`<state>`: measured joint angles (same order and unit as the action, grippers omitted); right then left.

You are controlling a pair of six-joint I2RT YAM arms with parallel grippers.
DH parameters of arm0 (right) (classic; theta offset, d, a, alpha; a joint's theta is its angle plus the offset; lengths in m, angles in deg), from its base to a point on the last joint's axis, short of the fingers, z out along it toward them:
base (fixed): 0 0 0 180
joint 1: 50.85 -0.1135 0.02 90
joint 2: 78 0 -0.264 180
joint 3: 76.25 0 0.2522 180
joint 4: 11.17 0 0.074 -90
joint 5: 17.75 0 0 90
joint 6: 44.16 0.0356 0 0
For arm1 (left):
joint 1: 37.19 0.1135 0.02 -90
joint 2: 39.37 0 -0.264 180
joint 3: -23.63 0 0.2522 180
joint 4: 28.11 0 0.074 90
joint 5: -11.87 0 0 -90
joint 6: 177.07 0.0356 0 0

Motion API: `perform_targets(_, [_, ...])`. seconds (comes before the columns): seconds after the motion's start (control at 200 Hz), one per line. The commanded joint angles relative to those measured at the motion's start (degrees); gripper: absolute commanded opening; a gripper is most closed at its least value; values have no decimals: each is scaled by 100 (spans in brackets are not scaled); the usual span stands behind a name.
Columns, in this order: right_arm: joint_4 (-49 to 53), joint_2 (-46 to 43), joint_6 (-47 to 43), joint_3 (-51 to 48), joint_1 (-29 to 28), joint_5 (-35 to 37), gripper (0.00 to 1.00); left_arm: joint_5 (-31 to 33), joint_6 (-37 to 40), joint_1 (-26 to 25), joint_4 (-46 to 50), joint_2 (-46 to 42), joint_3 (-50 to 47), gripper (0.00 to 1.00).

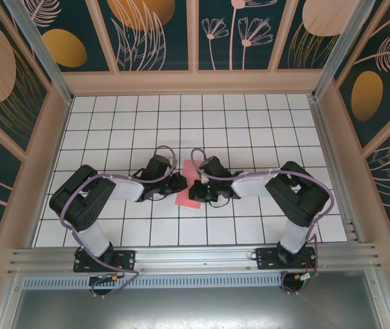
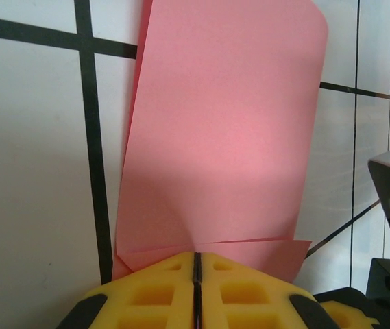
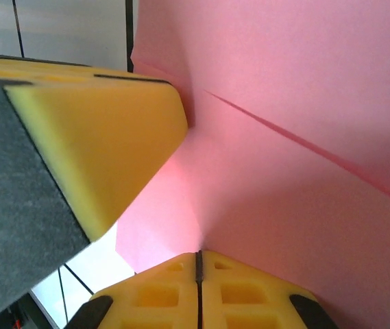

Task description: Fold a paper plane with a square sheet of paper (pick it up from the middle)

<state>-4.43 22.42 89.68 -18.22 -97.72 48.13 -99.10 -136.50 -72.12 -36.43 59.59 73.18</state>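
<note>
Paper: salmon-pink sheet of paper (image 1: 186, 197), folded narrow, lying mid tabletop (image 1: 249, 123) between the two arms.
Left pincer (image 2: 197, 257): closed on the sheet's folded end.
Right pincer (image 3: 199, 255): closed on the sheet, seemingly beside a crease.
Spacing: pincers just beside each other.

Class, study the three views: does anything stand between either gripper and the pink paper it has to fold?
Nothing visible does. The left gripper and the right gripper each sit shut on an edge of the paper, pinching it from opposite sides with their fingertips directly on the sheet.
</note>
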Motion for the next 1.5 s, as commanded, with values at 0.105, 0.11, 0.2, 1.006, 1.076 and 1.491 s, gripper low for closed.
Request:
perform_targets(0.105, [271,-396,105,-596,-31,-140,11,600,-33,4,523,282,-197,9])
perform_targets(0.11, [263,-407,107,-604,-27,-143,11,602,-32,5,522,282,-196,9])
perform_targets(0.2, [196,-546,148,-796,-37,-197,11,603,-23,-2,539,289,-196,9])
perform_targets(1.006, [68,-1511,631,-973,333,415,31,315,-58,4,565,-311,-124,12])
perform_targets(1.076, [-87,-1425,729,-876,414,383,37,311,-17,7,670,-398,-42,13])
perform_targets(1.491, [-690,-680,1116,-597,601,147,41,322,100,4,851,-395,172,15])
